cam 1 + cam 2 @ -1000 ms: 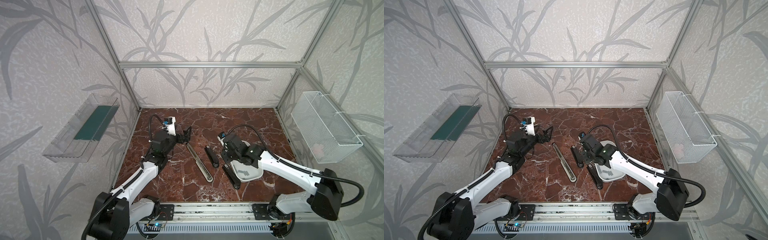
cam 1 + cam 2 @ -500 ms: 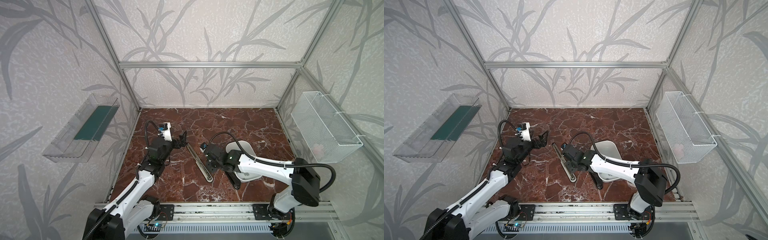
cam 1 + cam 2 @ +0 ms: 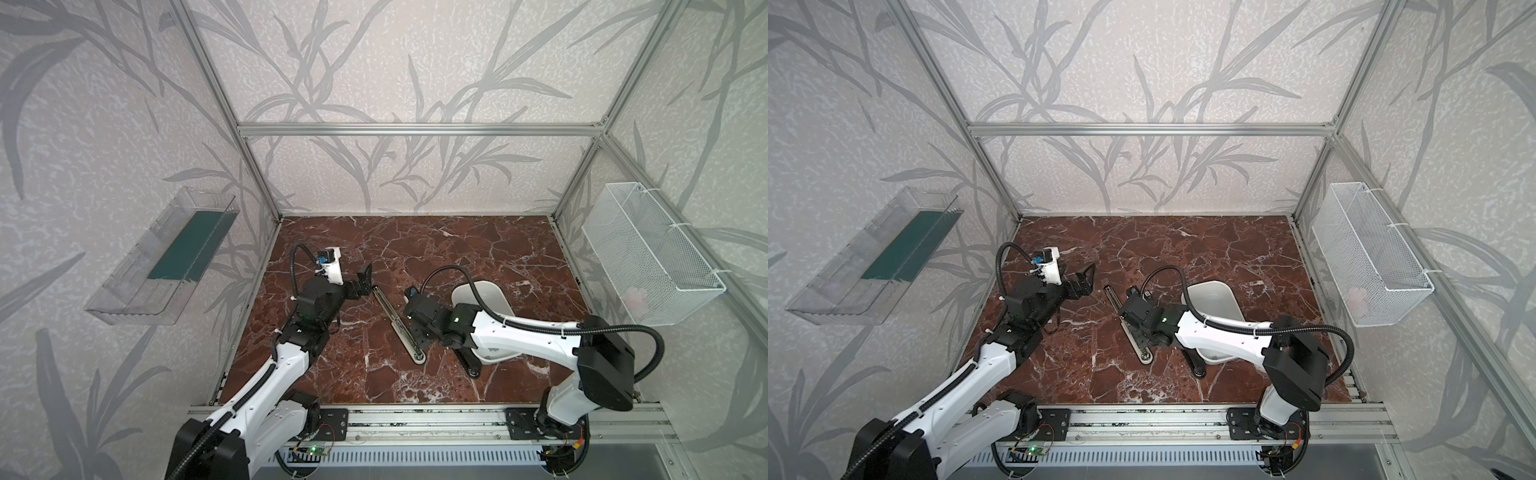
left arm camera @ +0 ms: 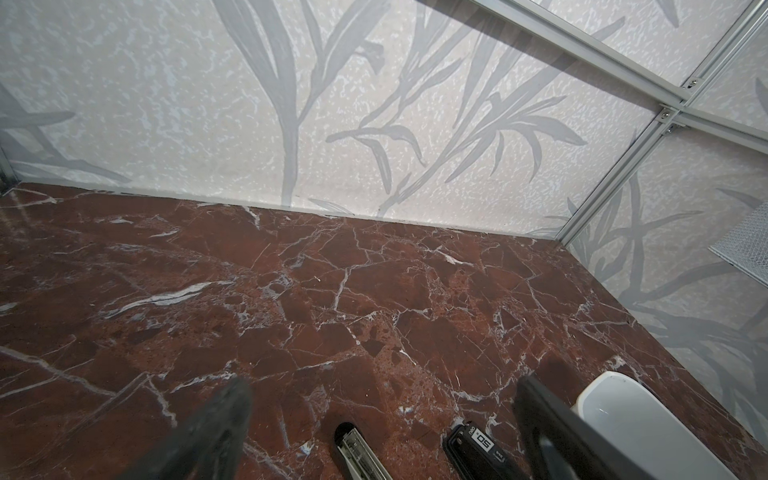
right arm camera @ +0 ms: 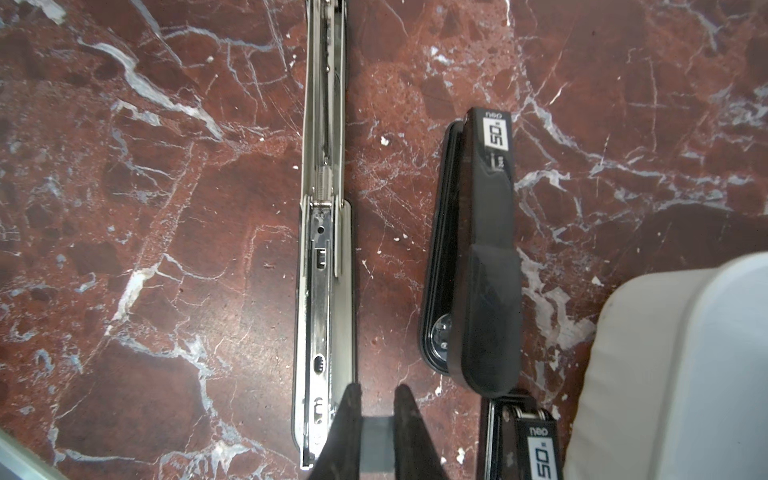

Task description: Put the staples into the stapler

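Note:
The stapler (image 3: pixel 399 320) (image 3: pixel 1130 328) lies opened out flat on the marble, a long silver channel (image 5: pixel 324 249). My right gripper (image 5: pixel 378 395) hangs just over its near half, beside the channel's edge, shut on a flat grey strip of staples (image 5: pixel 376 440). In both top views the wrist (image 3: pixel 428 318) (image 3: pixel 1144 318) hides those jaws. My left gripper (image 3: pixel 365 278) (image 3: pixel 1086 278) stands open and empty at the stapler's far end (image 4: pixel 357 453), its fingers (image 4: pixel 216 428) spread wide high above the table.
A closed black stapler (image 5: pixel 478 257) (image 4: pixel 473 449) lies beside the open one, and another (image 3: pixel 467 361) (image 5: pixel 528 449) sits nearer the front. A white tray (image 3: pixel 486 291) (image 3: pixel 1212 295) (image 5: pixel 685 374) stands to their right. A wire basket (image 3: pixel 648 257) and a clear shelf (image 3: pixel 166 257) hang on the walls.
My right arm has swung left from the white tray to above the open stapler, gripper still shut. The left gripper has stayed open by the stapler's far end.

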`<state>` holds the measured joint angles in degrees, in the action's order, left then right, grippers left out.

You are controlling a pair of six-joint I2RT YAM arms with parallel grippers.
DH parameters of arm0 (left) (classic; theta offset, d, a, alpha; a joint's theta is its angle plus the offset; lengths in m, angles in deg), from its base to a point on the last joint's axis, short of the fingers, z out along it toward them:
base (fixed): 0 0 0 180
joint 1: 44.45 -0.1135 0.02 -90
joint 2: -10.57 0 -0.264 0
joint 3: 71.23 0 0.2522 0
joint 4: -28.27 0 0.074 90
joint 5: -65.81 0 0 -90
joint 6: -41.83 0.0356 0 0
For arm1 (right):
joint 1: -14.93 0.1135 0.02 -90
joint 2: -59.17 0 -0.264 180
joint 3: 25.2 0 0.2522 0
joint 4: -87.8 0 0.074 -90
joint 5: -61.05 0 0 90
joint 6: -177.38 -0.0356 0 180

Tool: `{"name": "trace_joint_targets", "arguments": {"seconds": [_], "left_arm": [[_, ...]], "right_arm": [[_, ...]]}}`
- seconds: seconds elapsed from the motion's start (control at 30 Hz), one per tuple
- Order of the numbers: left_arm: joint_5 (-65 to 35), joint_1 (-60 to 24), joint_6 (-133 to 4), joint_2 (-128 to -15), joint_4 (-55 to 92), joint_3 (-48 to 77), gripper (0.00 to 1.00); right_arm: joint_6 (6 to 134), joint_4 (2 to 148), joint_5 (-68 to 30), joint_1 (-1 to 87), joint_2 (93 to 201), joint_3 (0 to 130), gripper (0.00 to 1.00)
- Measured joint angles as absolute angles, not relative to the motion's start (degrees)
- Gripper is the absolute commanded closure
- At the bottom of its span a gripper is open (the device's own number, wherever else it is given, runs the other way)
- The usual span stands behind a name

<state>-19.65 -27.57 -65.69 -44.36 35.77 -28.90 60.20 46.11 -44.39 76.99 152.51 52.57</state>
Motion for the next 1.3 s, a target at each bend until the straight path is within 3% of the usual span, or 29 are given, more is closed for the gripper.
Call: {"name": "trace_joint_targets", "arguments": {"seconds": [0.7, 0.97, 1.3], "left_arm": [[-20.29, -27.57, -70.68, -43.1, 34.17, -30.29, 0.01], [-18.85, -27.57, -83.24, -39.45, 24.27, -32.13, 0.01], [-21.12, -27.63, -81.1, -33.74, 14.04, -32.02, 0.01]], "right_arm": [[55.59, 45.11, -47.08, 82.68, 155.73, 52.57, 0.85], [55.61, 45.5, -47.38, 82.83, 155.99, 52.57, 0.85], [55.56, 46.4, -47.4, 82.85, 159.22, 52.59, 0.85]]}}
